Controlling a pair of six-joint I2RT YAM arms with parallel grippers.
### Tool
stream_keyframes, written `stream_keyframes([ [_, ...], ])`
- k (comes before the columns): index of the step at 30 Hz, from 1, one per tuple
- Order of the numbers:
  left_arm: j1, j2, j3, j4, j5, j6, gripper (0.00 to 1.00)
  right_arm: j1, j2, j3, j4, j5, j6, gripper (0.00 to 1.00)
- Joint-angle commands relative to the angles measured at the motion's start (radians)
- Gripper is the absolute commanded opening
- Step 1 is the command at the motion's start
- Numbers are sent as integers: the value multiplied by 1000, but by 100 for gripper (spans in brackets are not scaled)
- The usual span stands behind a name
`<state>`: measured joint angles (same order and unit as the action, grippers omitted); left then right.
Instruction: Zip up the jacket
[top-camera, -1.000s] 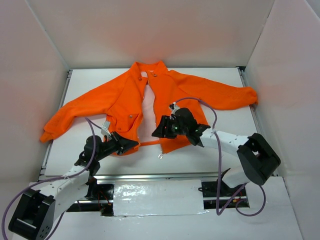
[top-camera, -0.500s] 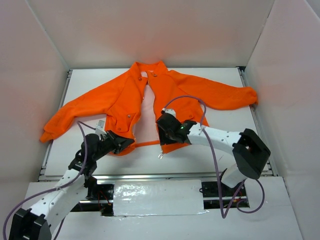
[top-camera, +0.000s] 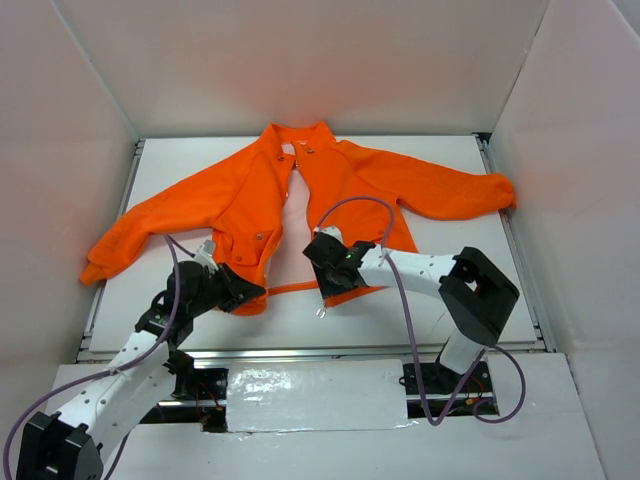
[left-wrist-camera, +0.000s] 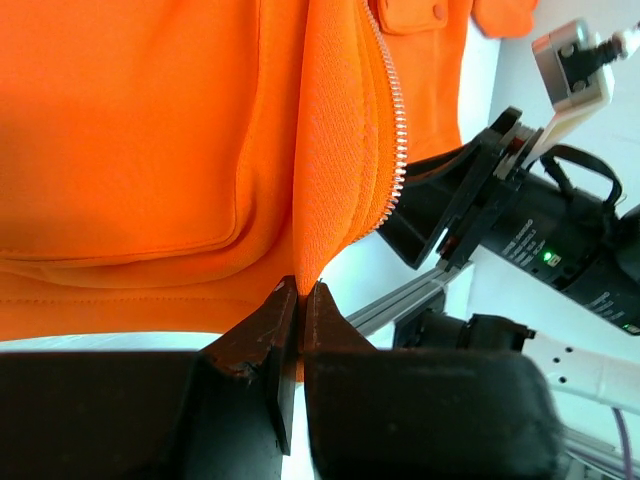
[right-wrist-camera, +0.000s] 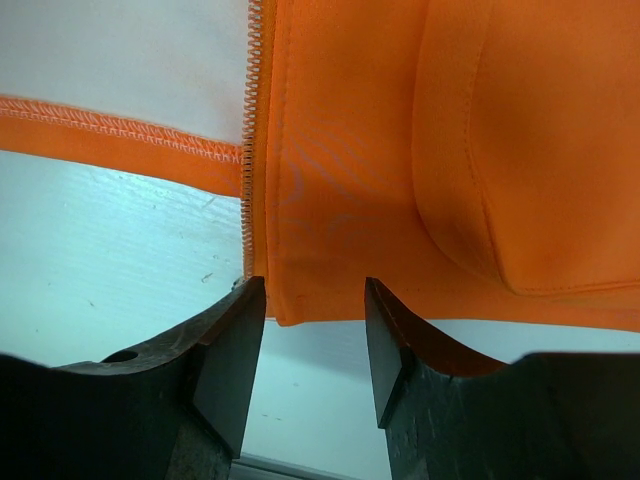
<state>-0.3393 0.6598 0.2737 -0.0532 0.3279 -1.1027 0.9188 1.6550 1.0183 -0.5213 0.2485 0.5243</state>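
Right gripper (right-wrist-camera: 312, 298) has slid left to straddle the jacket (top-camera: 350, 175) hem half-open (no grip yet), while the left gripper (left-wrist-camera: 300, 296) pinches the other flap taut for alignment.

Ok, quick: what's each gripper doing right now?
Left gripper: closed, pinching the jacket at its hem.
Right gripper: open, jaws either side of the hem, not gripping.

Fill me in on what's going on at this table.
Two robot arms are working on an orange jacket lying flat on the white table, its front zipper undone. The left gripper has its jaws shut on the bottom edge of one front panel, right beside the zipper teeth. The right gripper sits at the bottom corner of the other panel, jaws open with the hem between them, not yet closed. Nothing is zipped so far.
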Motion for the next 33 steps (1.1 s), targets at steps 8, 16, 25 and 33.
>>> stream_keyframes([
  [8,-4,14,55,-8,28,92,0,8,51,31,7,-34,-61,54],
  [16,-4,23,44,6,42,101,0,29,132,37,-5,-45,-83,50],
  [25,-4,12,45,-13,36,112,0,31,155,11,46,-123,-78,2],
  [33,-4,46,47,44,39,116,0,29,23,-49,202,-118,93,0],
])
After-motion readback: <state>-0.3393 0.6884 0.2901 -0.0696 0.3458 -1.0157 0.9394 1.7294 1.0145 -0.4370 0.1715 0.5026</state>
